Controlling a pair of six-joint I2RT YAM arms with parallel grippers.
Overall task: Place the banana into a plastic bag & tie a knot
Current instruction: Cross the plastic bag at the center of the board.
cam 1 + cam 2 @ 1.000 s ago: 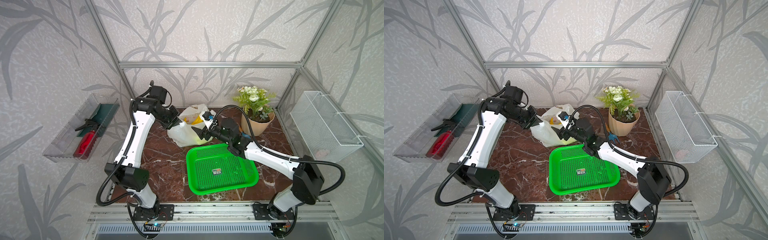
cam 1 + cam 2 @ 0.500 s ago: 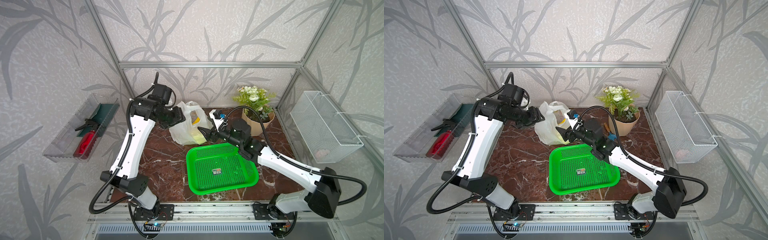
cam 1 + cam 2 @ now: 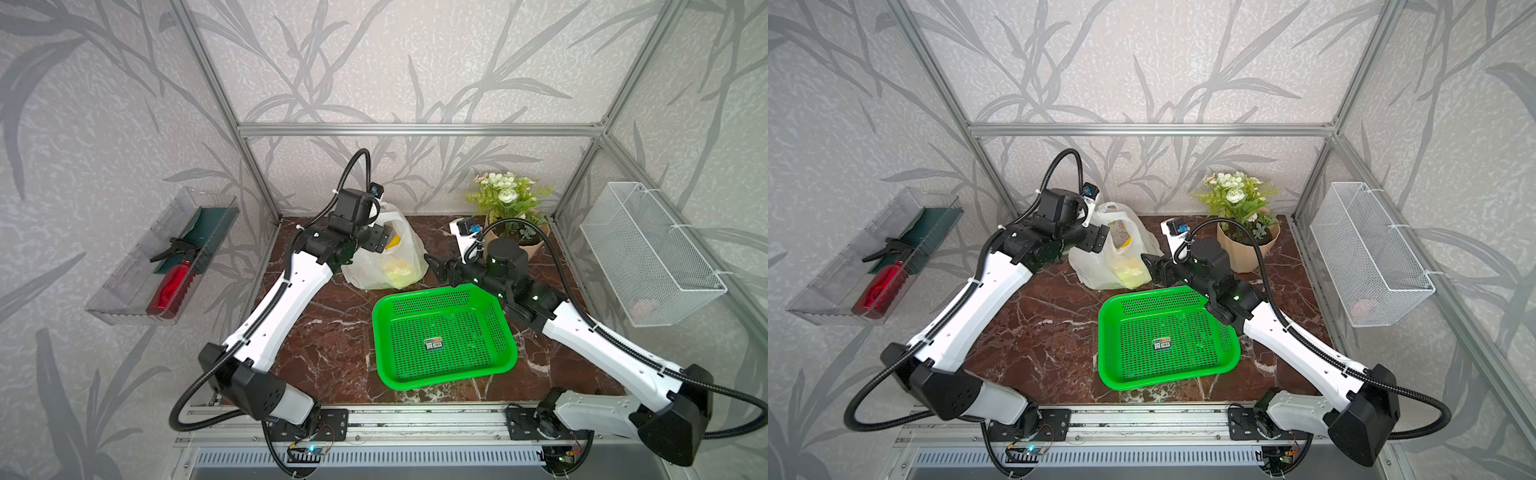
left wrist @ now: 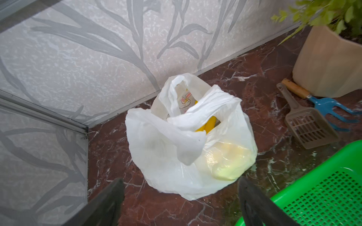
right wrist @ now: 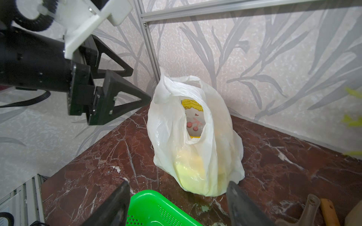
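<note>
Bag (image 3: 384,257) is sitting on the table (image 3: 332,332) at about eleven o'clock, taking the back wall as twelve, and it's tucked close to that wall. Banana (image 4: 209,123) is in there: yellow shows in the mouth and glows through the thin side. So the first half looks done.

The knot, though? I don't see one. The handles (image 4: 205,105) flop loose, one band draped across the opening and a loop standing behind it, nothing bunched or cinched. By my reckoning the tying is all to come.

Left gripper (image 5: 142,83) hangs at the bag's nine o'clock, level with its top, fingers spread and nothing between them. The lower tip is right beside the plastic, and whether it touches I can't tell. That arm climbs from its base at seven o'clock, long white link slanting up toward the back, wrist bent over to face the bag.

Right gripper (image 3: 434,266) is high at the bag's three o'clock, jaws apart and empty, just short of the bag. Its arm stretches flat from five o'clock, passing the back right corner of the green basket (image 3: 415,353), which lies in the middle of the table with only a sticker in it.

Out at one o'clock stands the flower pot (image 3: 1246,255), well clear of the left arm.
</note>
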